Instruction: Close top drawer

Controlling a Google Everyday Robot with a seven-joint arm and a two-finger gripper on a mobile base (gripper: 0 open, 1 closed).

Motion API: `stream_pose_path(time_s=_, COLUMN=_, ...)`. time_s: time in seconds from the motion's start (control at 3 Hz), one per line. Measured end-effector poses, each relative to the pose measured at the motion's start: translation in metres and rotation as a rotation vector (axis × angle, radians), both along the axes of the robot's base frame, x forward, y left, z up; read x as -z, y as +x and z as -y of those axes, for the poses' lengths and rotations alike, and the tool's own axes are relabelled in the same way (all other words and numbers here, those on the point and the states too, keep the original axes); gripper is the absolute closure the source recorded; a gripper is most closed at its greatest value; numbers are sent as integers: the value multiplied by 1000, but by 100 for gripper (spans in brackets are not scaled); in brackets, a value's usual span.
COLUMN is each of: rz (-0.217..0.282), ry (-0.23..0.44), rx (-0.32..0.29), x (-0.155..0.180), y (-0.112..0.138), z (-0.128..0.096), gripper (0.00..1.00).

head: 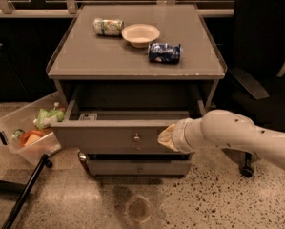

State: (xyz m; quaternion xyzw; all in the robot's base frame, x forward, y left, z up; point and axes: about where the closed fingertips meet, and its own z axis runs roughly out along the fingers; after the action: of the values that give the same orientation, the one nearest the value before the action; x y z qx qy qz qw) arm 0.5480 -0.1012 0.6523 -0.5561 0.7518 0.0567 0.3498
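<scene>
The top drawer [108,136] is a wide grey drawer with a small round metal knob [137,138] at its centre. It stands pulled out from the grey cabinet [132,56]. My gripper [167,137] comes in from the right on a white arm [242,137] and sits against the drawer's front panel, just right of the knob. Its tip is a pale bundle touching the panel.
A can [108,26], a white bowl [140,34] and a blue can [164,52] lie on the cabinet top. A lower drawer front [137,167] sits below. A clear bin [30,132] with items leans at the left. A black chair [261,70] stands at the right.
</scene>
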Motion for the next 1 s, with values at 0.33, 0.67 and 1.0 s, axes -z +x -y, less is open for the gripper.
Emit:
stream_pose_path(time_s=0.33, rz=-9, ry=-3, rx=-5, x=17, y=16, z=-4, gripper=81)
stream_pose_path(time_s=0.67, rz=29, ry=-23, rx=8, x=14, y=40, z=-2, gripper=58)
stream_pose_path(time_s=1.0, rz=73, ry=-54, rx=21, x=-1, y=61, z=1, gripper=35)
